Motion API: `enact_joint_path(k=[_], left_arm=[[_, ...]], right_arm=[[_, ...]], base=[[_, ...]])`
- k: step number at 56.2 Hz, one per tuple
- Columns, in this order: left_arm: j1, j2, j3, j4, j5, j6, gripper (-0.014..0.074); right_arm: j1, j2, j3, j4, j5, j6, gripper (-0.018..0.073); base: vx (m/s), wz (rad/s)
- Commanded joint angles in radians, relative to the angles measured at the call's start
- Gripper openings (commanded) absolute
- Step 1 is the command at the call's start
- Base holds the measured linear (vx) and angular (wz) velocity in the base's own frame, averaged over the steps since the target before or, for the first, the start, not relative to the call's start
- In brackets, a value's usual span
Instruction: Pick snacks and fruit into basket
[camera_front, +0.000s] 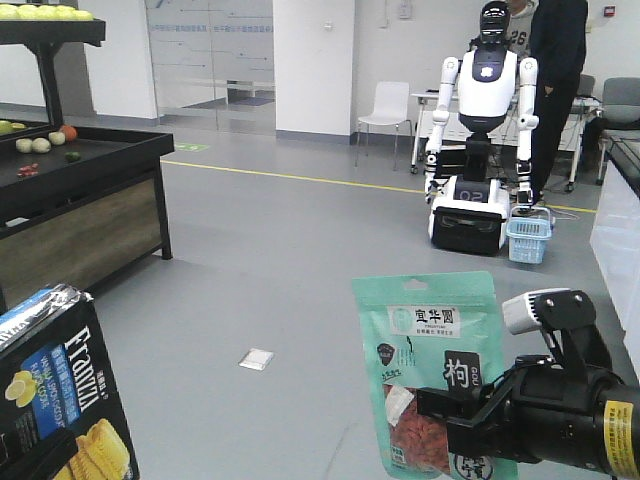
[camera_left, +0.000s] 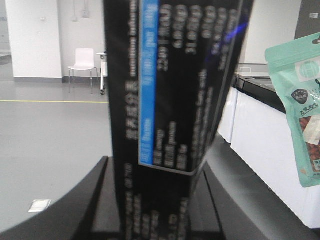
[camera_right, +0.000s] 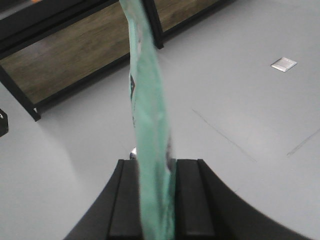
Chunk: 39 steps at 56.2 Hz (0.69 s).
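Observation:
The black-and-blue Franzzi box (camera_front: 55, 400) fills the bottom left corner of the front view, tilted. In the left wrist view my left gripper (camera_left: 157, 172) is shut on this box (camera_left: 170, 85), its black fingers pressed against both sides. The mint-green pouch (camera_front: 430, 360) with red berries hangs upright at the lower right, and my right gripper (camera_front: 455, 420) is shut on its right edge. The right wrist view shows the pouch (camera_right: 150, 130) edge-on between the closed jaws of that gripper (camera_right: 155, 172). The light blue basket (camera_front: 528, 240) stands far off on the floor. Fruit (camera_front: 40, 145) lies on the dark shelf at left.
A dark display shelf (camera_front: 110, 150) with wood panels stands at left, with yellow fruit (camera_front: 45, 12) on its top tier. A white humanoid robot (camera_front: 485, 110) and a person stand behind the basket. A white chair (camera_front: 385, 105), a white counter (camera_front: 615, 235) and a small floor plate (camera_front: 257, 359) are also here.

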Motion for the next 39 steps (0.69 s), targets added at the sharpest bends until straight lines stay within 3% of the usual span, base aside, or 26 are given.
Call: enact_joint_path(k=[1,39], left_arm=[[0.002,-0.011,-0.029,-0.039,-0.088,-0.007,0.0003],[0.002,-0.011,-0.029,-0.039,-0.088,-0.007,0.0003]], right_arm=[[-0.003,-0.033,-0.029,0.049,0.004,-0.012,-0.001],[-0.003,-0.033,-0.029,0.049,0.007,-0.012,-0.001]], base=[[0.56,-0.23],[0.59,-0.23]])
